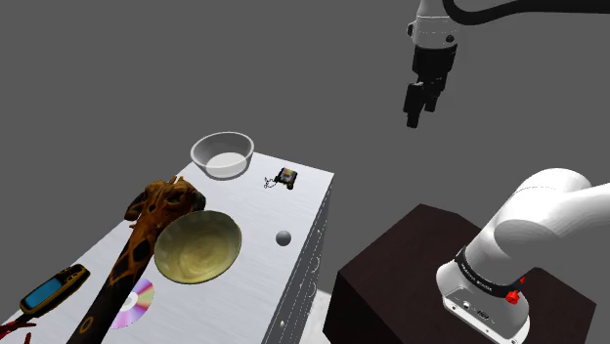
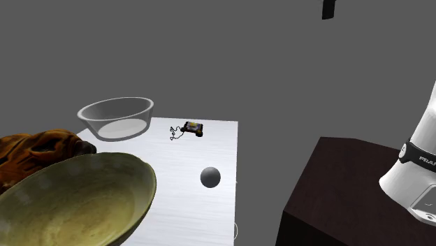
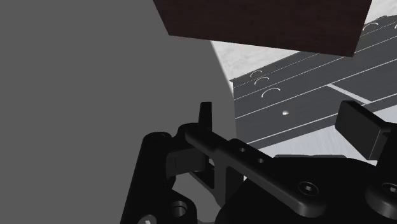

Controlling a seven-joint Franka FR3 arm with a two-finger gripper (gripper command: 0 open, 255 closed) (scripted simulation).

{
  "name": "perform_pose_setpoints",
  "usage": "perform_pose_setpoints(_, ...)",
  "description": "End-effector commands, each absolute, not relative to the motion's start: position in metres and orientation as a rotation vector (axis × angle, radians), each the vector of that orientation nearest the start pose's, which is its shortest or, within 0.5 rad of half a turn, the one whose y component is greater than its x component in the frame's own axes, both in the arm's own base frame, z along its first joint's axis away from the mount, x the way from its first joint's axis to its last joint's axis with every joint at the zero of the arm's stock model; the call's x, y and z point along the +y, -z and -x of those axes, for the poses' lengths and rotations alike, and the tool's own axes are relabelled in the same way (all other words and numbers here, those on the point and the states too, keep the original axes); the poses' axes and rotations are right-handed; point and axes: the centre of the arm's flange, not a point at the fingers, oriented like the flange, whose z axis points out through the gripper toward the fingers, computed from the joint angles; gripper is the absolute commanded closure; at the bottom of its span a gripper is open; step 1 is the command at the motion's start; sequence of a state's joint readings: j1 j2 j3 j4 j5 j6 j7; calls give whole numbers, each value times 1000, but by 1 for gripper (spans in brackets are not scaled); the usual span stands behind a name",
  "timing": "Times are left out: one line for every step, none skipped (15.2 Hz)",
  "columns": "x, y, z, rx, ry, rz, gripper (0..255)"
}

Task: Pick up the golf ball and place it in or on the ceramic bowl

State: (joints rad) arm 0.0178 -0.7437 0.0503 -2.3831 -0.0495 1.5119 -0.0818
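**Progress:** nothing done yet. Approach, grasp, lift, carry and release all remain.

**Tool** (image 1: 418,109): fingers apart, holding nothing. It hangs high over the gap between desk (image 1: 311,200) and stand (image 1: 391,264).

**Ball** (image 1: 283,237): grey and loose on the desk top. It lies well below the tool, on its desk side, untouched.

**Olive bowl** (image 1: 197,247): glazed and empty, judged to be the ceramic one. It sits near the ball, just beyond it from the tool.

**Pale bowl** (image 1: 223,154): see-through, and well apart from the ball.

**Room:**
- There is open air beneath the tool, and nothing stands between it and the ball.
- A gadget (image 1: 284,178) with a cable lies apart from the ball, clear of a straight descent.
- A brown figure (image 1: 161,210) crowds the olive bowl's far rim. I cannot tell whether they touch.

**Edge:** the ball rests close to the desk's stand-facing edge, so a nudge from a finger could roll it off. The short path from ball to olive bowl looks clear.
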Motion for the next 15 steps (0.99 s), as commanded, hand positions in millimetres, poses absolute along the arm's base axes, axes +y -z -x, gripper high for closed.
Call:
perform_pose_setpoints(19,-560,-309,-216,-208,3209,0)
perform_pose_setpoints(30,-552,-309,-225,-194,3213,0)
perform_pose_setpoints(41,-544,-310,-233,-179,3216,0)
perform_pose_setpoints(51,-536,-310,-241,-165,3220,0)
perform_pose_setpoints(62,-528,-311,-249,-150,3223,0)
perform_pose_setpoints(73,-520,-312,-257,-136,3226,0)
perform_pose_setpoints(83,-513,-312,-265,-121,3229,0)
perform_pose_setpoints(94,-505,-313,-274,-106,3232,0)
perform_pose_setpoints(105,-497,-314,-282,-92,3235,0)
perform_pose_setpoints(115,-488,-314,-290,-77,3238,0)
perform_pose_setpoints(126,-480,-315,-298,-62,3241,0)
perform_pose_setpoints(136,-472,-316,-306,-47,3244,0)
perform_pose_setpoints(147,-464,-316,-315,-33,3246,0)
perform_pose_setpoints(158,-456,-317,-323,-18,3249,0)
perform_pose_setpoints(168,-448,-318,-331,-3,3251,0)
